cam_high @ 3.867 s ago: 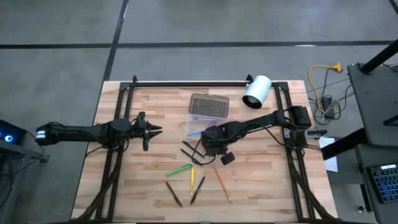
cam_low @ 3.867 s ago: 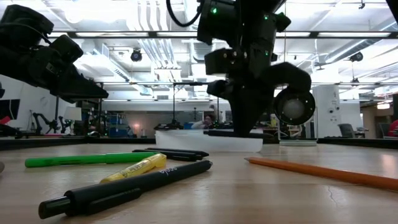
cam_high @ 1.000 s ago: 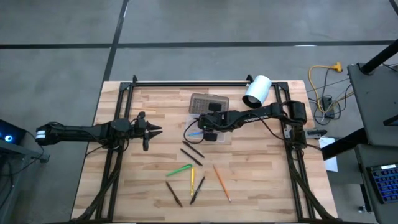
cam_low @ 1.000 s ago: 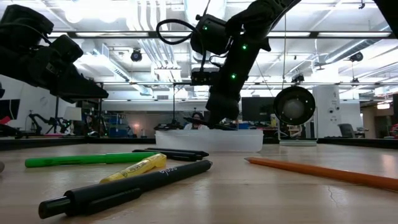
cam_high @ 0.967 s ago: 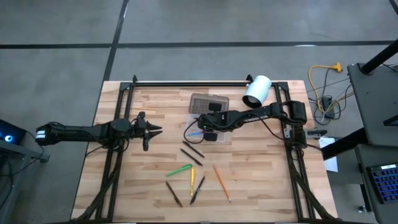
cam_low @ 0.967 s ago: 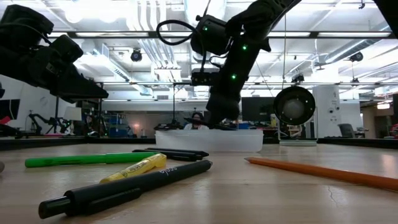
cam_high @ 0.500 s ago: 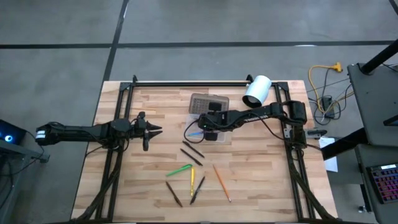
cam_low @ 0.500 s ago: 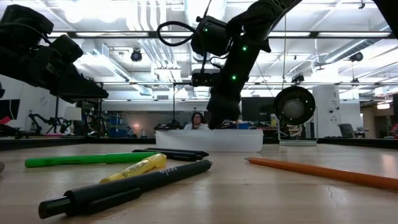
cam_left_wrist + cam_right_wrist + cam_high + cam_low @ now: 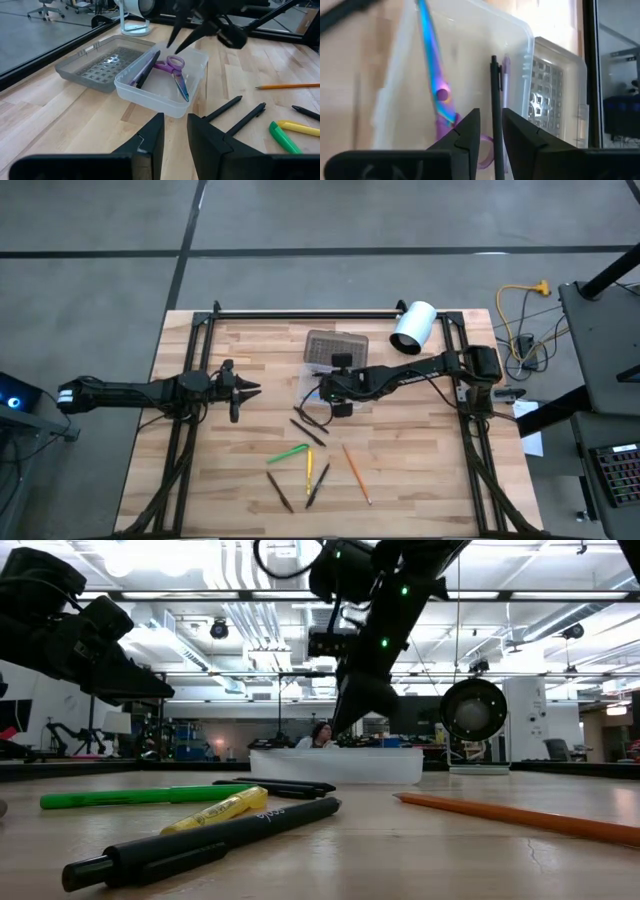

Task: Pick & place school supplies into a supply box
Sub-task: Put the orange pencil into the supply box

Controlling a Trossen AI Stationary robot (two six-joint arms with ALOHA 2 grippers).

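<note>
The supply box (image 9: 197, 62) stands open on the table, its grey lid (image 9: 95, 67) lying flat beside it. Inside lie purple-handled scissors (image 9: 176, 75), a dark pen (image 9: 496, 95) and a purple one. My right gripper (image 9: 182, 42) hovers open just above the box, nothing between its fingers. Loose school supplies lie nearer the front edge: two black pens (image 9: 308, 426), a green one (image 9: 288, 452), a yellow one (image 9: 309, 470), an orange pencil (image 9: 356, 473) and two dark ones. My left gripper (image 9: 250, 388) waits at the left, open a little and empty.
A white cylinder (image 9: 413, 327) stands at the table's far right corner, behind the box. Black frame rails (image 9: 300, 313) run along the far edge and down both sides. Bare wood lies between the left gripper and the pens.
My right gripper has risen a little and moved toward the far edge, over the box, turning as it went. The box and the loose pens have kept their places.
</note>
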